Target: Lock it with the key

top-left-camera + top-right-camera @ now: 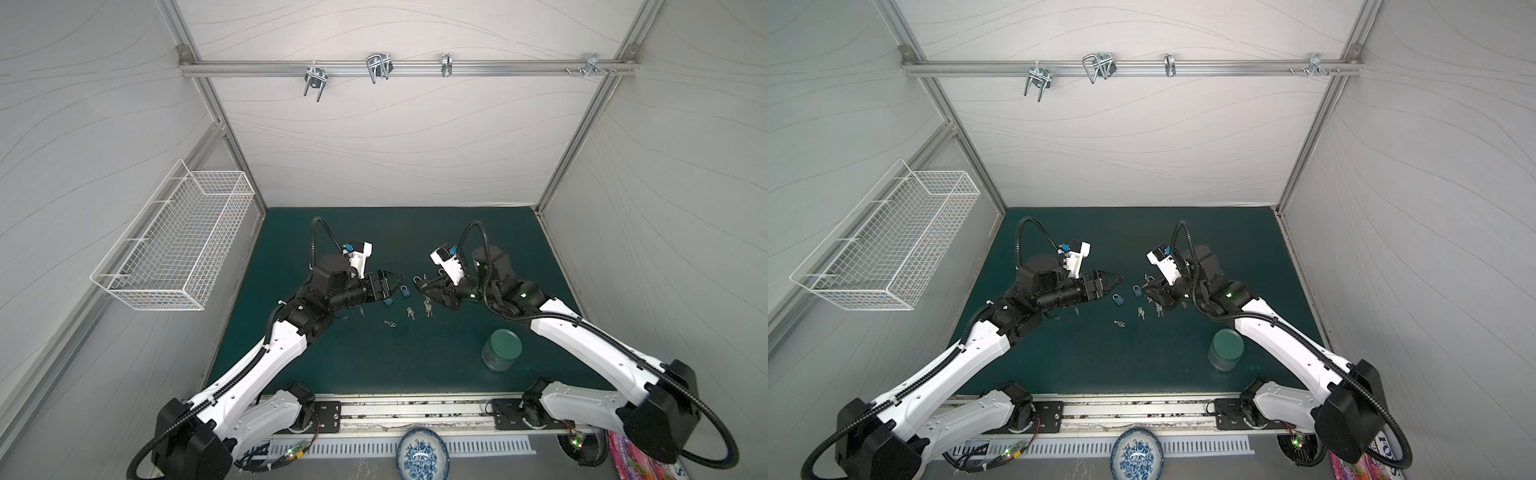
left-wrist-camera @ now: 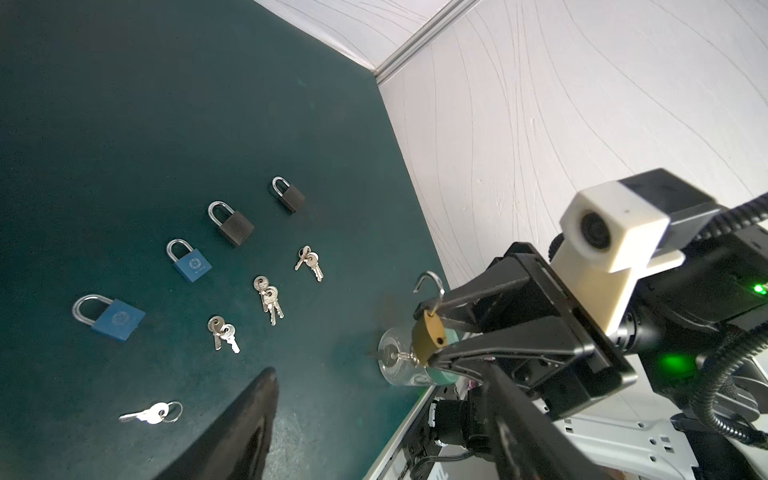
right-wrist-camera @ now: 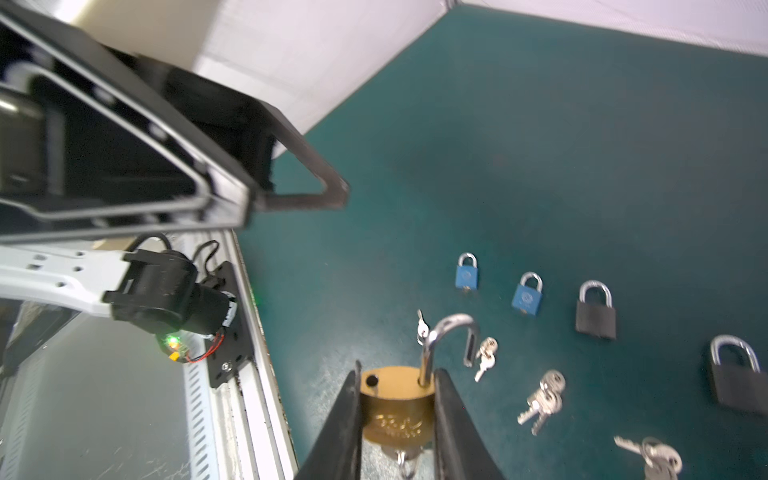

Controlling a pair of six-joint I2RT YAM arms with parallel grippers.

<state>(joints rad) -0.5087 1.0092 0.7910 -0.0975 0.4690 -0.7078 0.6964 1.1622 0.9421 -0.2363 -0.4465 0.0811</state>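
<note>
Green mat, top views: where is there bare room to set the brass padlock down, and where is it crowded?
Bare: the back strip of the mat along the rear wall, behind both arms, and the front patch between the left arm and the glass jar. Crowded: the middle, around the blue padlocks and key bunches.

Both top views are looking steeply down from high above the front edge, taking in the whole bench. The left wrist camera is facing the right pincer closely. The right wrist camera is looking along that pincer. Both are sharing the padlock row.
</note>
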